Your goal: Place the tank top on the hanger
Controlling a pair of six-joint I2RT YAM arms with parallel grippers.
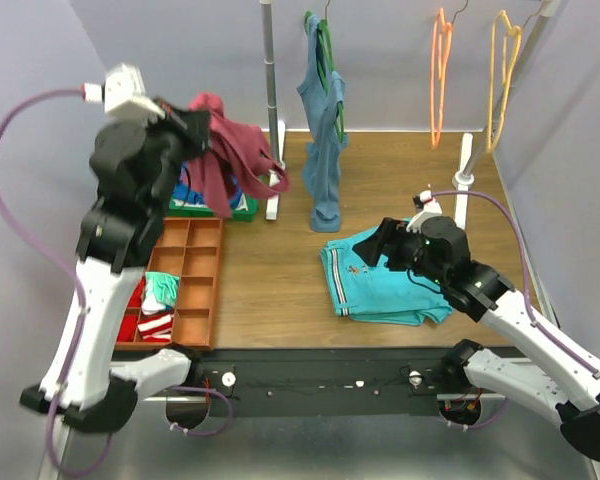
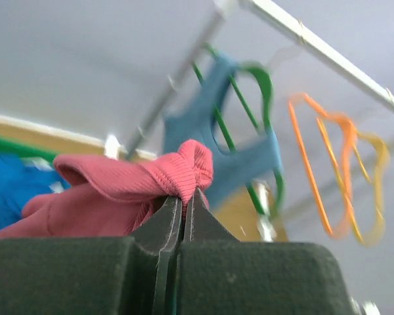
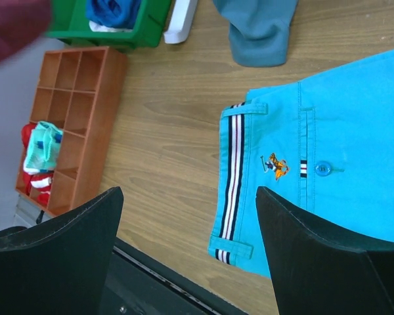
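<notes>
One fold of tank top (image 2: 105, 197) between closed jaws of left pincer (image 2: 182, 202)

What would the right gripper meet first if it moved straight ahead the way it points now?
Probably the wooden table, just beside the striped edge of the turquoise garment. The right gripper holds its jaws open around both, so the exact spot is uncertain.

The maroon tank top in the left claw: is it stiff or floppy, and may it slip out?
Probably very floppy: the tank top sags in folds below the left claw. Likely light, since one pinched, bunched edge lifts most of it. Slipping seems unlikely: the jaws are shut on a thick ribbed fold.
</notes>
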